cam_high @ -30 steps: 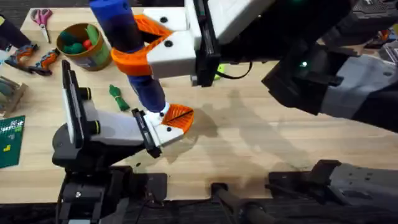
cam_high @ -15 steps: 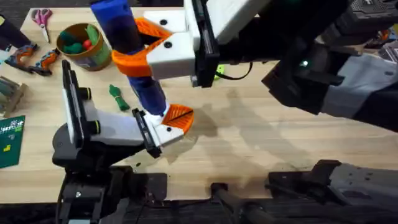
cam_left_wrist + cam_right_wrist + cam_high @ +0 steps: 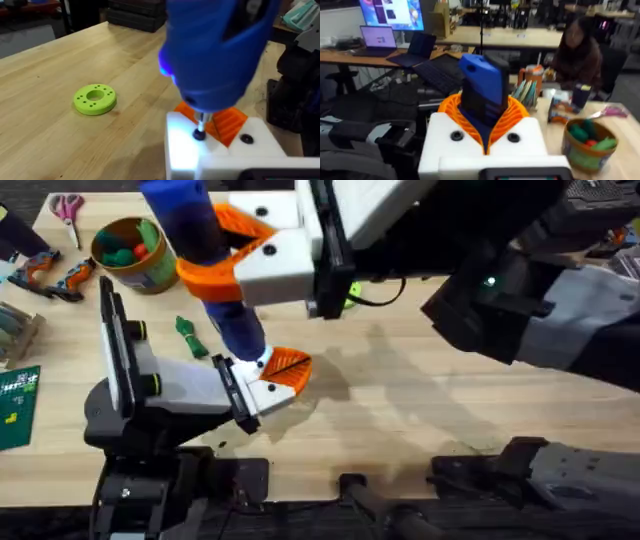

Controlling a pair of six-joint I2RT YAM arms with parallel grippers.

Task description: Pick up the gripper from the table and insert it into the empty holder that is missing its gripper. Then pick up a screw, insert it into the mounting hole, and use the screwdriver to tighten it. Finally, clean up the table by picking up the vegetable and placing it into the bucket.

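Barely shifted: screwdriver (image 3: pixel 205 255) (right pincer (image 3: pixel 235 250)) apparently on screw (image 3: pixel 199 134).

The screwdriver (image 3: pixel 205 265) in the right pincer (image 3: pixel 225 255) has edged slightly left.

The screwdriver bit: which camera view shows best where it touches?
The left wrist view. There the thin metal bit of the screwdriver meets a dark screw head on the white finger block. The overhead view shows the blue body, held by the right gripper; the tip is hidden. The right wrist view shows its top end.
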